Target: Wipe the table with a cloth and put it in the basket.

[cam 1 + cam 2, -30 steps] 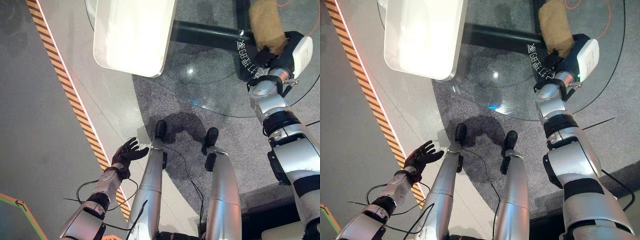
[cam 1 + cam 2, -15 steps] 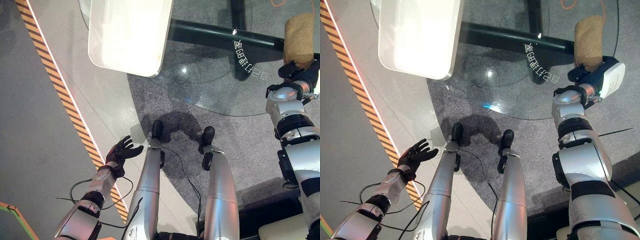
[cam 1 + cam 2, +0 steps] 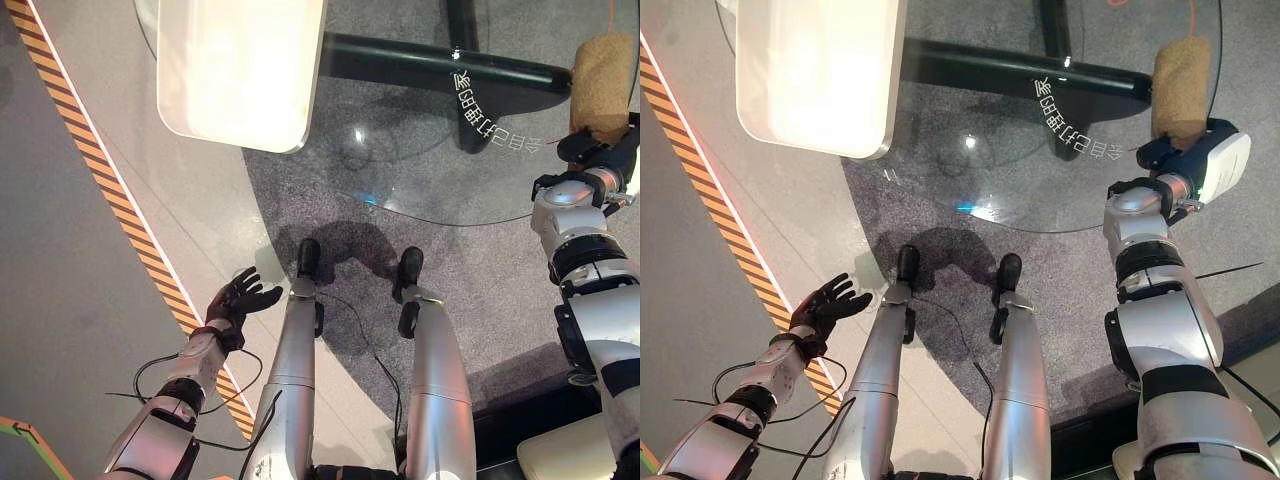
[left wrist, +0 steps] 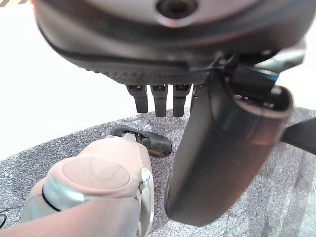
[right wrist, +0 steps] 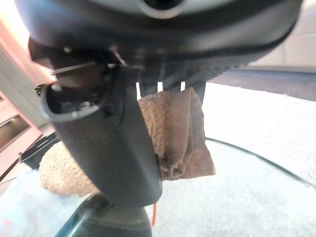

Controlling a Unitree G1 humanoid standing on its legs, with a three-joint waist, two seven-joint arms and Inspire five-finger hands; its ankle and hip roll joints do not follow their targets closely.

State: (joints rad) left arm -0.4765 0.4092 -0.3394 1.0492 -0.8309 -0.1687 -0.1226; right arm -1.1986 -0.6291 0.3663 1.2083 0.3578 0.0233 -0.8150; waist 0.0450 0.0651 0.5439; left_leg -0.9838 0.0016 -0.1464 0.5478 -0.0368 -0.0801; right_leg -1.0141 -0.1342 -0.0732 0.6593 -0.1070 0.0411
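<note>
A tan terry cloth lies bunched on the round glass table near its right rim. My right hand sits on the cloth's near end. In the right wrist view the cloth is pinched between the thumb and the fingers above it. My left hand hangs low at the left over the floor, away from the table, its fingers spread and holding nothing.
A white rounded tub stands on the left part of the glass table. The table's black base shows through the glass. An orange-and-black striped tape line runs along the floor on the left.
My right hand has carried the cloth rightward across the glass, from above the white lettering to the right rim. The view has shifted a little. My left hand stays as it was.
</note>
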